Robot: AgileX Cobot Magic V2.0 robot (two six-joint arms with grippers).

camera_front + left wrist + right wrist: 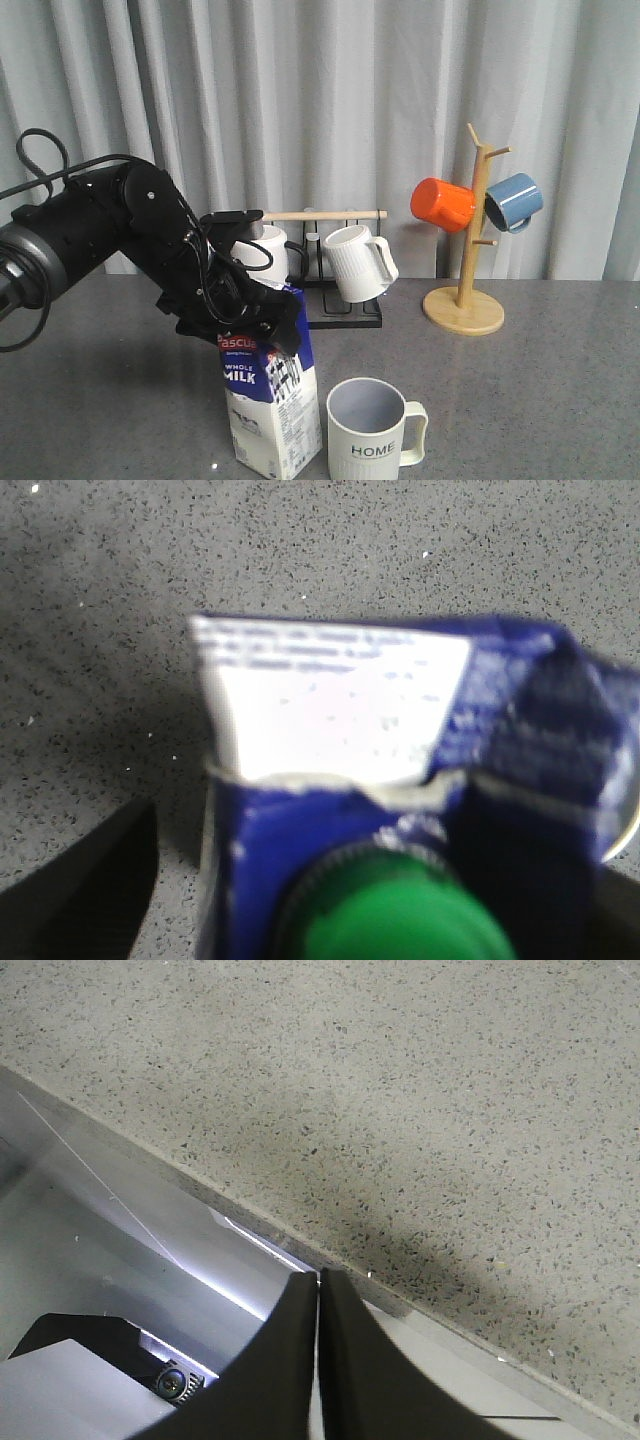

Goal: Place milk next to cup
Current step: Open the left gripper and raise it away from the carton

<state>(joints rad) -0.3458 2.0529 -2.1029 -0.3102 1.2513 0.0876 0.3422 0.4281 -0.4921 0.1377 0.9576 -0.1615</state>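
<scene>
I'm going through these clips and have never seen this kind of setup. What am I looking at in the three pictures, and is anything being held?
It is a two-armed robot at a grey speckled table. The front picture looks forward over the table; the other two come from cameras on each wrist.

In the front picture the black left arm reaches in, and its left gripper is down over the top of the milk, which stands close beside the cup, on its left. The left wrist picture shows the carton's green cap up close, with dark jaws at either side; they are open, not closed on the milk.

The right gripper is off at the table's edge, jaws together, holding nothing.

Behind stand a rack with two white mugs and a wooden tree with an orange and a blue mug.
</scene>
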